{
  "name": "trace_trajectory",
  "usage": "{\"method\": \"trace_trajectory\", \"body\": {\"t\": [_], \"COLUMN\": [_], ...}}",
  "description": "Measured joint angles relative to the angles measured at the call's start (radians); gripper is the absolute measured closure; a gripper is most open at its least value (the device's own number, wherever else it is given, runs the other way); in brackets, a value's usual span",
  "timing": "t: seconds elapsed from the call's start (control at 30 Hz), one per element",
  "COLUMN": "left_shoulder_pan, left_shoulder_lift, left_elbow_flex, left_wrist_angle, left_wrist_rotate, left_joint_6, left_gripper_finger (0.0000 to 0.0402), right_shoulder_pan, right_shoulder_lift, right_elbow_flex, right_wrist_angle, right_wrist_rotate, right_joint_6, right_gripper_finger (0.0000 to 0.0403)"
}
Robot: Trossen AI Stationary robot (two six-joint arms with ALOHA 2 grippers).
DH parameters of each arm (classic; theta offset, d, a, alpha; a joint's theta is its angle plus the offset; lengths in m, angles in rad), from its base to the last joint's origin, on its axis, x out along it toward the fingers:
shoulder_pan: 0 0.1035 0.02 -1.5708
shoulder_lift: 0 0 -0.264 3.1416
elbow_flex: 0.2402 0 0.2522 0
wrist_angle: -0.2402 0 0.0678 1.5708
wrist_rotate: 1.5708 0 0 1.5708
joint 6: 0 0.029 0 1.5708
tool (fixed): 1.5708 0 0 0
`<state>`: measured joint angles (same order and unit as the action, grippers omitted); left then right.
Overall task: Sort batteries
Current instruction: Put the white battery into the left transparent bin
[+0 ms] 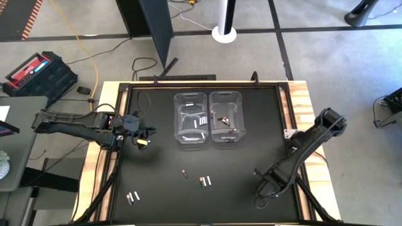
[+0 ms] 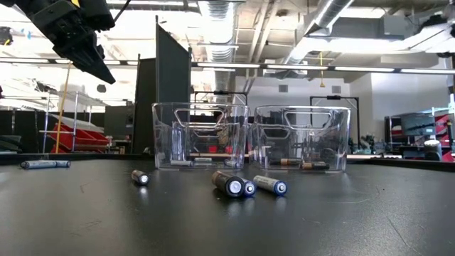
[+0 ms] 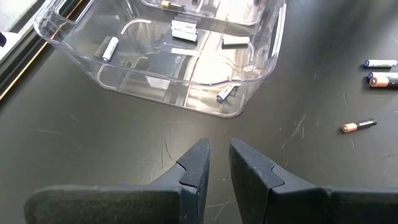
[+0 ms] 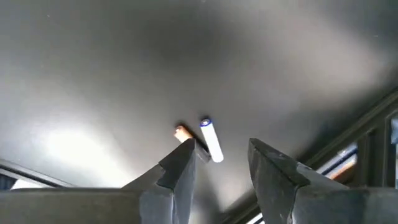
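Two clear bins stand side by side at the table's middle. The left bin (image 1: 190, 117) holds silvery batteries (image 3: 184, 29). The right bin (image 1: 225, 116) holds dark copper-ended ones (image 2: 302, 165). Loose batteries lie on the black mat: a single one (image 1: 184, 174) and two groups of three. My left gripper (image 3: 219, 152) hovers left of the left bin, a narrow gap between its fingers and nothing in it. My right gripper (image 4: 221, 158) points down near the table's near right corner, open over a white battery (image 4: 211, 140) and a copper-ended one (image 4: 183, 132), touching neither.
The mat's raised black frame and the wooden table edge (image 1: 304, 107) run close beside the right arm (image 1: 308, 141). Bare mat lies between the bins and the loose batteries. A black panel (image 2: 173, 92) stands behind the bins.
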<state>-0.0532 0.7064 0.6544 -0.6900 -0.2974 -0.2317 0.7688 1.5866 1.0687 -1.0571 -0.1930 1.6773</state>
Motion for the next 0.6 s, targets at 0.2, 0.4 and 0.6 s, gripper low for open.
{"method": "trace_trajectory", "body": {"t": [0.2, 0.4, 0.6], "left_shoulder_pan": [0.000, 0.000, 0.000], "left_shoulder_lift": [0.000, 0.000, 0.000], "left_elbow_flex": [0.000, 0.000, 0.000], "left_wrist_angle": [0.000, 0.000, 0.000], "left_wrist_rotate": [0.000, 0.000, 0.000], "left_joint_6": [0.000, -0.024, -0.027], "left_gripper_finger": [0.0345, 0.0345, 0.0345], "right_shoulder_pan": [0.000, 0.000, 0.001], "right_shoulder_lift": [0.070, 0.114, 0.137], "right_elbow_flex": [0.000, -0.004, -0.011], "right_wrist_angle": [0.029, 0.074, 0.083], "right_wrist_rotate": [-0.066, -0.130, -0.151], "right_joint_6": [-0.075, -0.115, -0.115], "right_gripper_finger": [0.0240, 0.0240, 0.0240]}}
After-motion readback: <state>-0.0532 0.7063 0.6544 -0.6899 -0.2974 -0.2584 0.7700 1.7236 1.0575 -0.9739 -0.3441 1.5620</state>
